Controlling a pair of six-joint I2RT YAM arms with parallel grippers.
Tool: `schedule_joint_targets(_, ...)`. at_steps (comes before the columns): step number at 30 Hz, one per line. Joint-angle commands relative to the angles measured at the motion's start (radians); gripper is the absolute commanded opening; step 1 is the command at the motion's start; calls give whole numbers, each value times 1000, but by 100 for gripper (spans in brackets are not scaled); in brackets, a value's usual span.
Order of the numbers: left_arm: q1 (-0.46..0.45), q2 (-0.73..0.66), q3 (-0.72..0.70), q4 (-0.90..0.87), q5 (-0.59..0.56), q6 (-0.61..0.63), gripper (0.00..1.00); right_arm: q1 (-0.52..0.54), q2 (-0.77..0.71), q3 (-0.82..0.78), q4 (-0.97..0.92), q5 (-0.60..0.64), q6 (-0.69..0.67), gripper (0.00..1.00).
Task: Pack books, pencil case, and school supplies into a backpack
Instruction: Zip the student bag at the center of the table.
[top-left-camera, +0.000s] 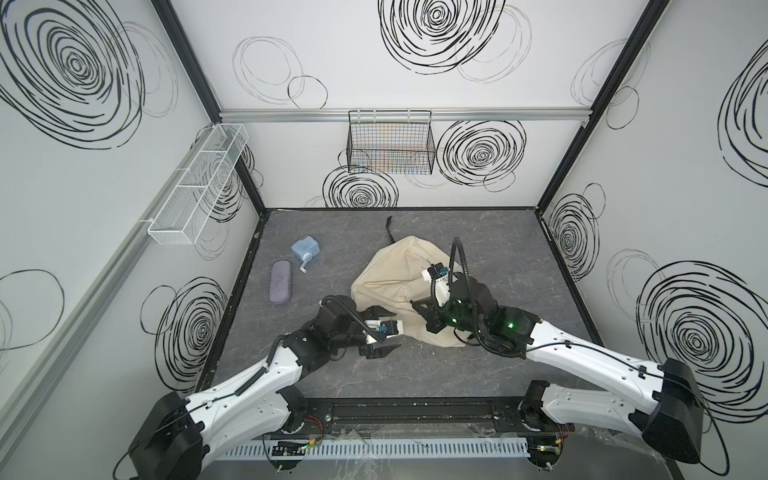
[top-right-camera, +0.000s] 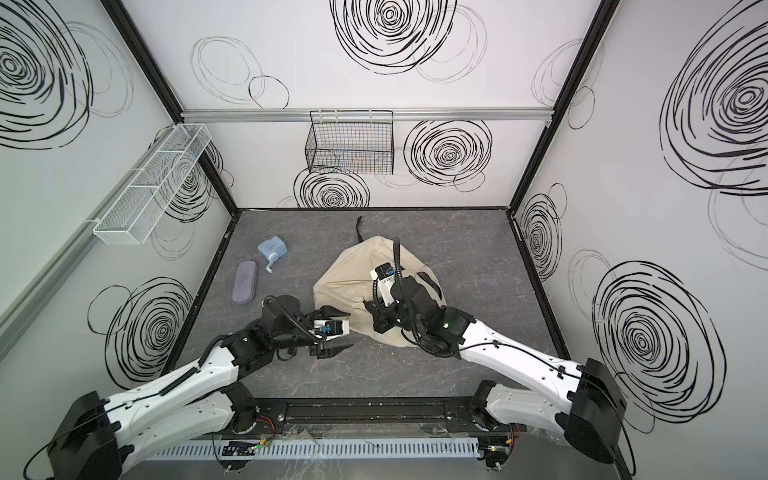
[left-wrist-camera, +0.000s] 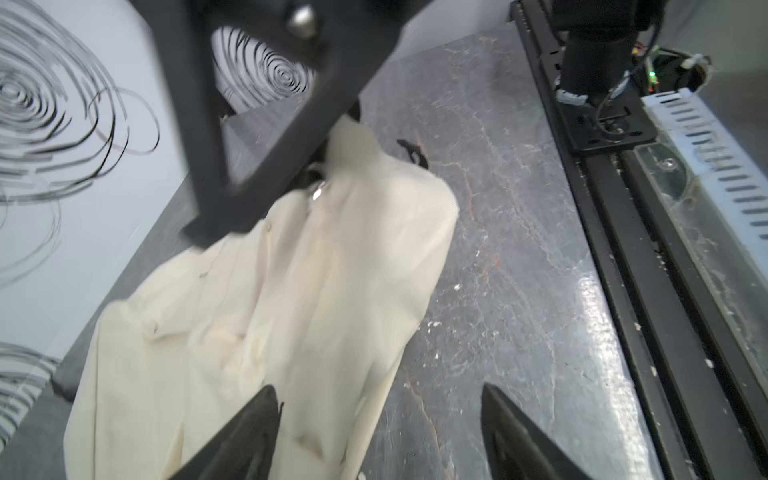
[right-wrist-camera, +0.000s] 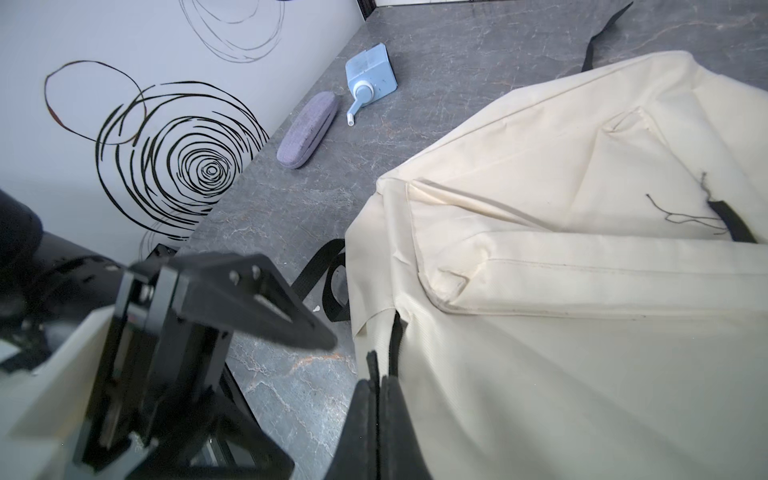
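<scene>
Backpack (top-left-camera: 390, 270) slumped mid-bench (top-left-camera: 332, 374). Right fingers (right-wrist-camera: 361, 415) pinched together on what looks like a black zip pull (right-wrist-camera: 397, 336) at its edge. Left fingers (left-wrist-camera: 249, 436) apart, gripping nothing, at the backpack's near corner. Pencil case (top-left-camera: 281, 286) and sharpener (top-left-camera: 305, 249) sit together by the left wall.

backpack (top-left-camera: 390, 270) lying around the middle of the table (top-left-camera: 332, 374), strap (top-left-camera: 390, 230) trailing toward the back edge, case (top-left-camera: 281, 281) lying near the left edge, sharpener (top-left-camera: 305, 249) sitting just behind case
</scene>
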Motion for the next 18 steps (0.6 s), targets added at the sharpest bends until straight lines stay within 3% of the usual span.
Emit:
schedule_joint_targets(1, -84, 60, 12, 204, -120, 53, 76, -3, -15, 24, 120, -43, 1, 0)
schedule_joint_targets(3, -99, 97, -3, 298, -147, 6, 71, 0, -20, 25, 121, -52, 0, 0)
schedule_joint_targets(7, -97, 105, -57, 497, -184, -78, 50, -2, -36, 14, 124, -55, 6, 0)
schedule_joint_targets(13, -60, -4, -123, 587, -125, -122, 57, -2, -52, 2, 112, -30, 30, 0)
schedule_joint_targets(18, -38, 43, -115, 602, -130, -128, 60, -3, -69, -8, 122, -21, 47, 0)
